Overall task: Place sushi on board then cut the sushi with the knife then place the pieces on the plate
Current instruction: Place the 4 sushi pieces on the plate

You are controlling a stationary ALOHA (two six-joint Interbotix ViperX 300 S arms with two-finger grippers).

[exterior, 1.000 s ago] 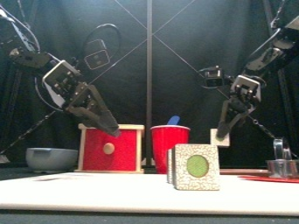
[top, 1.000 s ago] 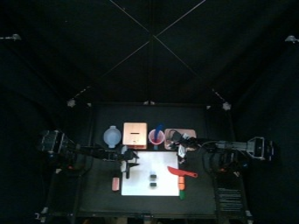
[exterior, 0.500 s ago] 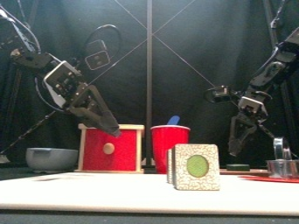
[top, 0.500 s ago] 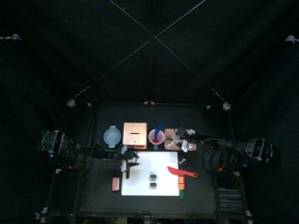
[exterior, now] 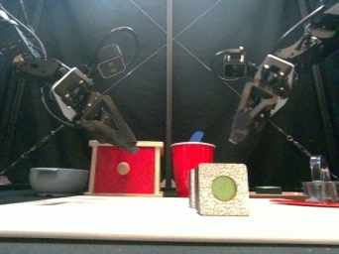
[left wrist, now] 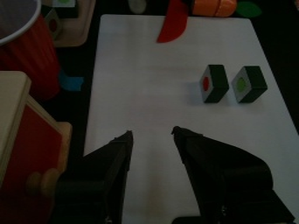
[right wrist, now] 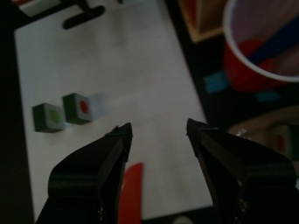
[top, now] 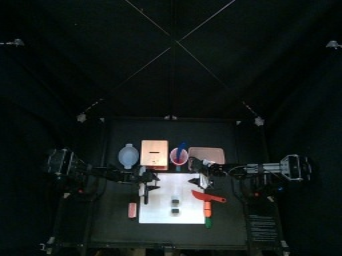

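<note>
Sushi (exterior: 223, 189) lay in two pieces on the white board (left wrist: 152, 96), below your left gripper (left wrist: 151, 134) and right gripper (right wrist: 158, 125), both open and empty, the right nearer the pink plate (top: 207, 153).

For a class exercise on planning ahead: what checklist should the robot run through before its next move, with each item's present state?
1. Sushi on board: ok, two pieces stand side by side.
2. Pieces separated: ok, the left wrist view shows a gap between them.
3. Knife reachable: ok, the red one lies flat on the board.
4. Left gripper free: ok, jaws open, empty.
5. Right gripper free: ok, jaws open, empty.
6. Tray bare for the pieces: cannot tell, too small in the top view.
</note>
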